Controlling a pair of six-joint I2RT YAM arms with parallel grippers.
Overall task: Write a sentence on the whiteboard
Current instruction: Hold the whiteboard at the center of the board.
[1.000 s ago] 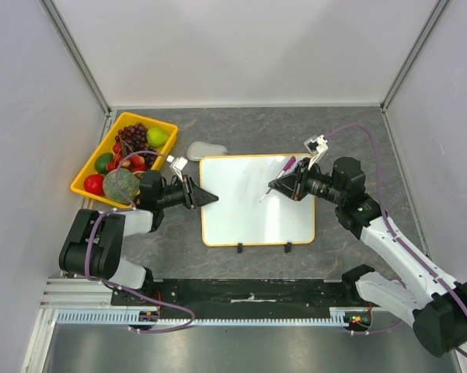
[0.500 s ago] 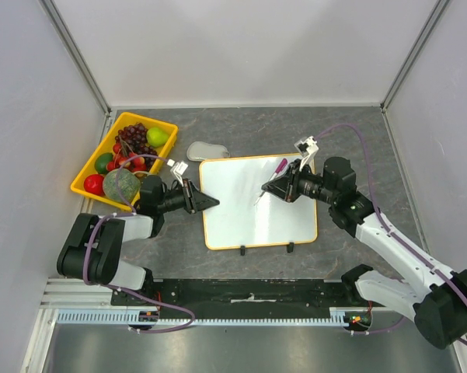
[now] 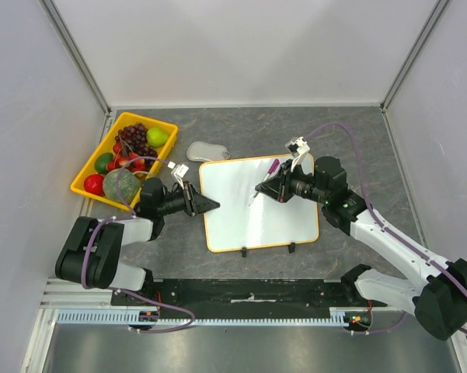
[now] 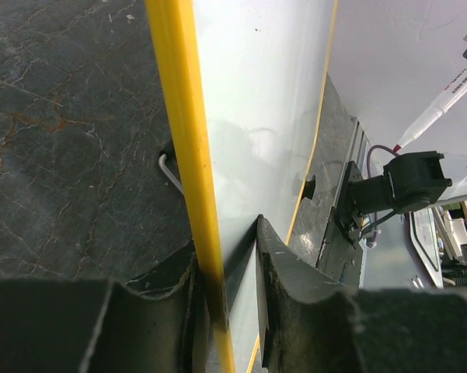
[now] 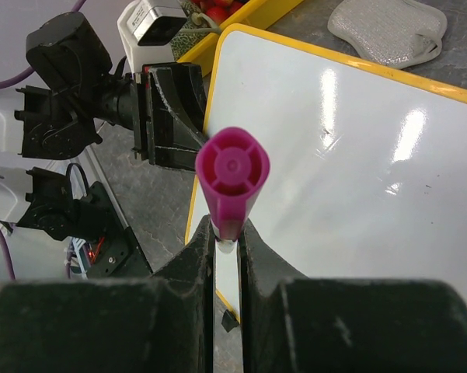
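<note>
Under my right gripper (image 3: pixel 267 189), closed on the marker (image 3: pixel 273 165), the board (image 3: pixel 256 221) looks blank; left gripper (image 3: pixel 212 204) pinches its rim. Next, touch tip down gently.

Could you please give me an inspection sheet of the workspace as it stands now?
Surface: dark marbled table under the whiteboard.
Job's things: whiteboard blank; sentence, nothing seen.
Clutter: yellow fruit tray at far left; grey cloth beyond the board.
Hands: left hand shut on the whiteboard's left rim; right hand shut on a magenta marker, over the board.
Cables: purple cables trail along both arms.
Surroundings: plain white walls.
</note>
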